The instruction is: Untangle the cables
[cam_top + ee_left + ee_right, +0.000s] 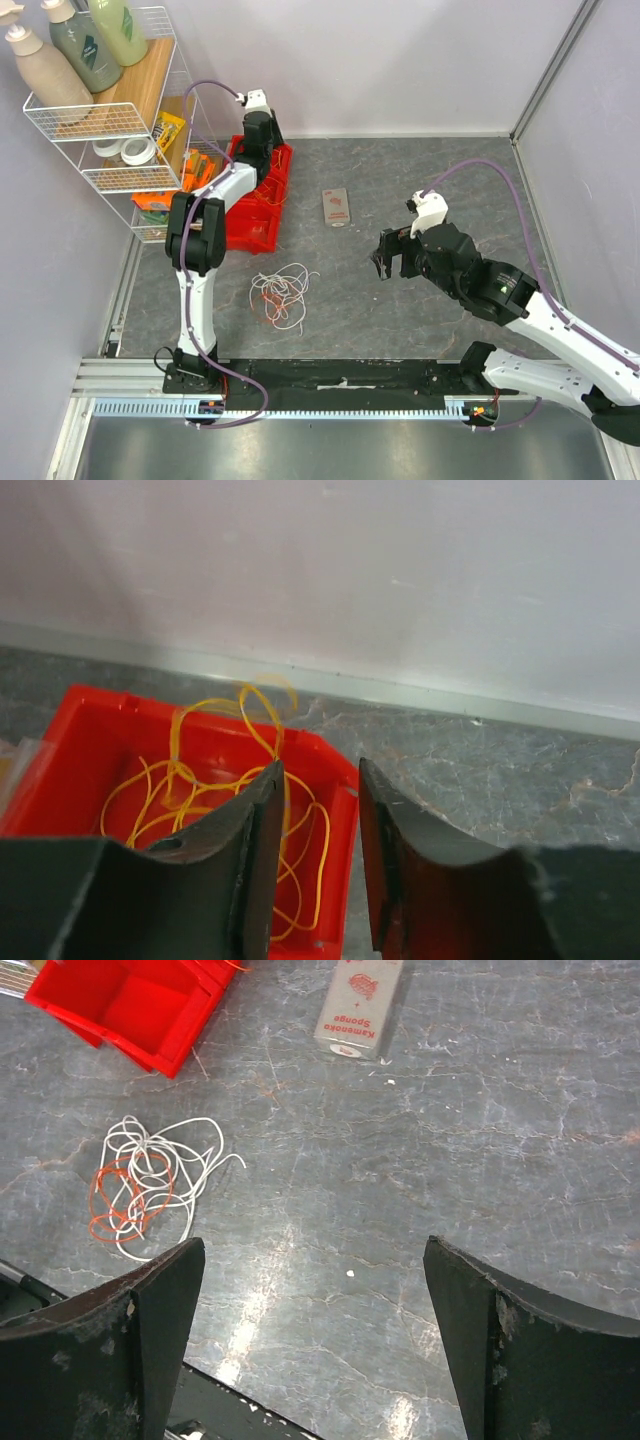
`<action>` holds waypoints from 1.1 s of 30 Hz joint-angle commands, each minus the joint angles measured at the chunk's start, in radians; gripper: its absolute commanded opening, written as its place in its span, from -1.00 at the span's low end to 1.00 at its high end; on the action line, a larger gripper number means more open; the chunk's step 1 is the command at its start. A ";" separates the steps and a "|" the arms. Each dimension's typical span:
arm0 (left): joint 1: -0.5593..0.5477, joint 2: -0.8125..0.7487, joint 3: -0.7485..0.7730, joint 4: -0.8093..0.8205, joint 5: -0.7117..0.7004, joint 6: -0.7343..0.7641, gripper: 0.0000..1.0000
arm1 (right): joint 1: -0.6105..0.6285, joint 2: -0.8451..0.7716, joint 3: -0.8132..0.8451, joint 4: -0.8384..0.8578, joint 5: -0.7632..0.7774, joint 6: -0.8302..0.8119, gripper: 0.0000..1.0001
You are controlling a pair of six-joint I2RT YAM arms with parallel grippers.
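A tangle of white and orange-red cables lies on the grey table in front of the left arm's base; it also shows at the left of the right wrist view as the same cables. A yellow-orange cable lies coiled inside the red bin. My left gripper hangs over that bin's back end, its jaws apart with nothing clamped; one strand passes just behind the left fingertip. In the overhead view the left gripper sits above the bin. My right gripper stands wide open and empty over bare table, right of the tangle.
A white wire rack with bottles, tape rolls and packets stands at the back left beside the bin. A flat sponge packet lies mid-table. Walls close the back and the right side. A black strip runs along the near edge.
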 commanded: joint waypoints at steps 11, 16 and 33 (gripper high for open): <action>-0.003 -0.494 -0.357 -0.261 0.171 -0.473 0.23 | -0.038 0.245 -0.085 0.222 -0.179 -0.050 0.96; -0.011 -0.748 -0.607 -0.289 0.396 -0.566 0.26 | -0.038 0.425 -0.125 0.424 -0.354 0.001 0.96; -0.188 -0.699 -0.536 -0.261 0.092 -0.223 0.23 | -0.031 0.396 -0.167 0.480 -0.390 0.091 0.88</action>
